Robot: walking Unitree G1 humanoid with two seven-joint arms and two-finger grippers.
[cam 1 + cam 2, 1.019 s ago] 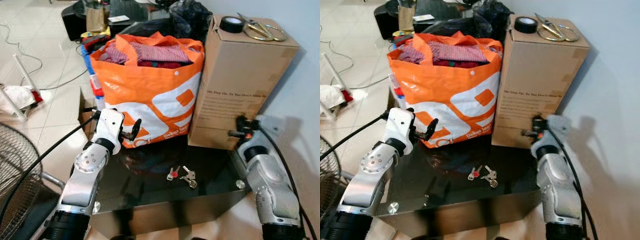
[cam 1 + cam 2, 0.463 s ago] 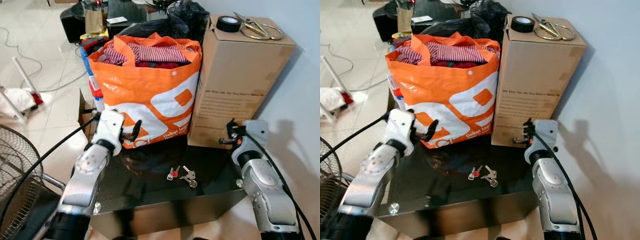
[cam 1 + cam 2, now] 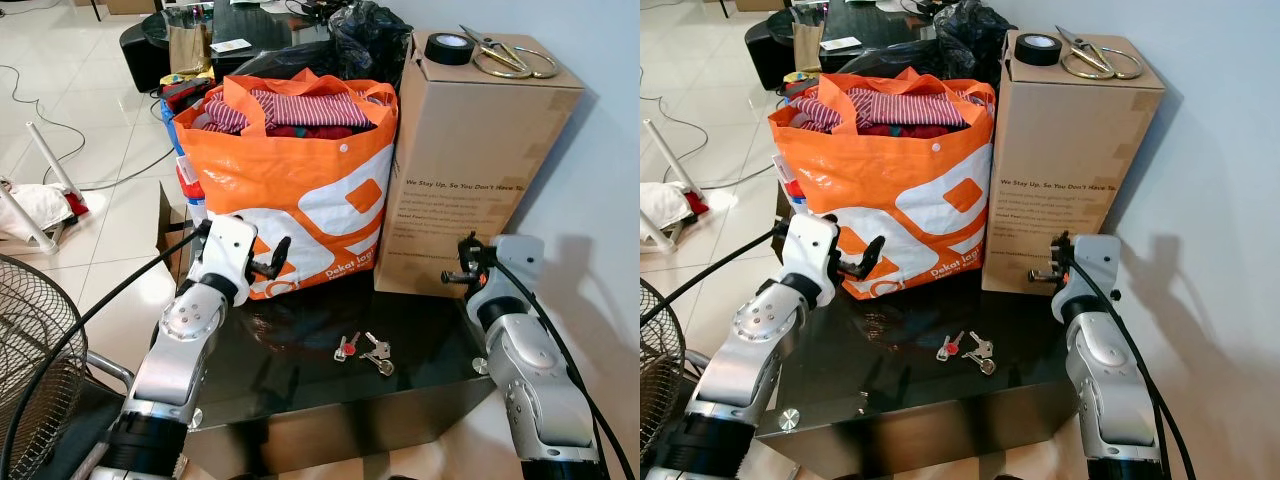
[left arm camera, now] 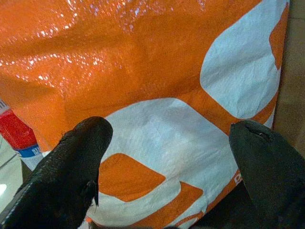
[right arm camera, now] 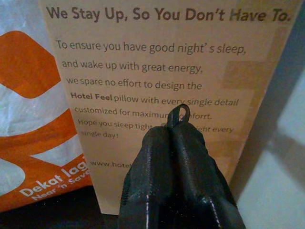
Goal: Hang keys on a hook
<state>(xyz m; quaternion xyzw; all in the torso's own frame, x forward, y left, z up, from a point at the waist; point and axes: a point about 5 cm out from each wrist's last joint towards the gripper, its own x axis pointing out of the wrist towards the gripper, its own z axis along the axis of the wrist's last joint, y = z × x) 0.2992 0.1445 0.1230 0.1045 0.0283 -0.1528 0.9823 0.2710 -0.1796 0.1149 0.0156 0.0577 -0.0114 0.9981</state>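
A small bunch of keys (image 3: 365, 350), one with a red head, lies on the black glass table (image 3: 290, 350) in front of me. My left gripper (image 3: 275, 262) hovers above the table's left part, open, its fingers (image 4: 71, 167) spread wide right in front of the orange bag (image 3: 300, 190). My right gripper (image 3: 462, 268) hangs above the table's right part, shut, pointing at the printed face of the cardboard box (image 5: 157, 71). A small dark loop sticks out at its tips. Both grippers are apart from the keys.
The orange bag full of clothes and the tall cardboard box (image 3: 470, 150) stand along the table's back. A tape roll (image 3: 447, 47) and scissors (image 3: 510, 62) lie on the box. A wire fan (image 3: 30, 340) stands at the left, a white wall at the right.
The camera has shifted a little. My right gripper has edged left, closer to the box face. The keys and my left gripper hold their places.
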